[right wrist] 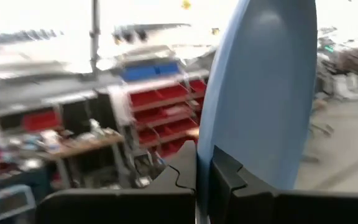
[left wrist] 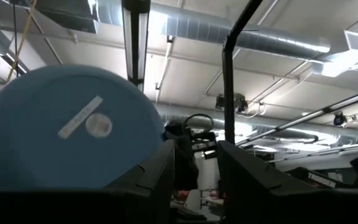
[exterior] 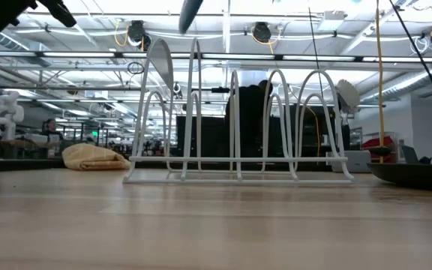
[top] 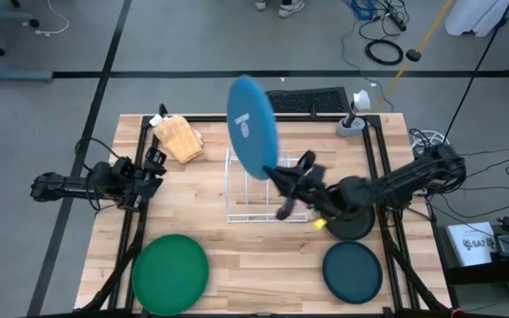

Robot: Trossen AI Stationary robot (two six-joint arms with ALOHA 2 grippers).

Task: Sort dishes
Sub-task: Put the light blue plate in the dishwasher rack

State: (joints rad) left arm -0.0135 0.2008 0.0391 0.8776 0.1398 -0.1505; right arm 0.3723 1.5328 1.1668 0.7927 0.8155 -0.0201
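Here, right pincer (top: 283, 173) clamped on light blue plate (top: 253, 125), above rack (top: 256, 196)

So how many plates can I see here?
3 show clearly: a light blue plate held up on edge above the white rack by the right gripper, a green plate front-left, a dark teal plate front-right. The right arm may hide another.

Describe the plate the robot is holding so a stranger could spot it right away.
Find the white wire rack in the middle of the wooden table. Above it, the right gripper holds the light blue plate on edge by its rim. The green plate and dark teal plate lie flat.
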